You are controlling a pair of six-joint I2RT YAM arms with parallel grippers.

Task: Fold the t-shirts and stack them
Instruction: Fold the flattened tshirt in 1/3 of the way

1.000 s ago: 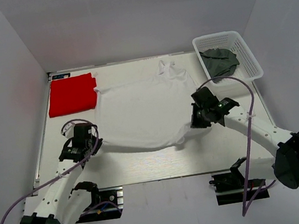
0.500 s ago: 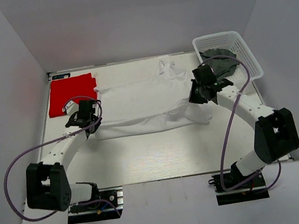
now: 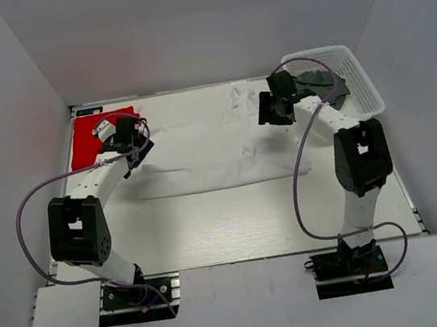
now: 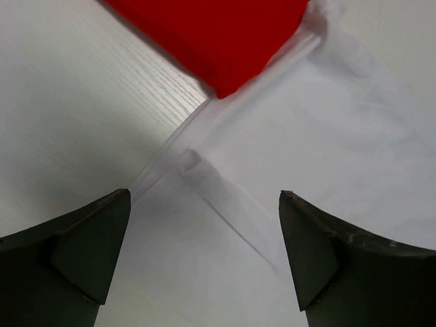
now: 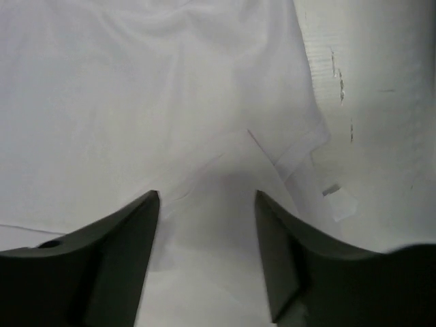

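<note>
Swung far since the earlier frame, left tool [image 4: 204,196] and right tool [image 5: 207,194] hang spread over the folded white t-shirt [image 3: 209,156], stretched left-right between them.

The top camera looks down from behind my bases over the whole pale wood-grain table [image 3: 212,233]. Both wrist cameras peer close past my fingers [image 4: 68,259] onto the white cloth t-shirt [image 3: 209,152], seen in all three.

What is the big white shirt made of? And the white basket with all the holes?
The white shirt looks like soft, thin, matte cloth, maybe cotton: it wrinkles and folds flat. The basket looks like stiff, smooth plastic: its lattice walls hold their shape.
</note>
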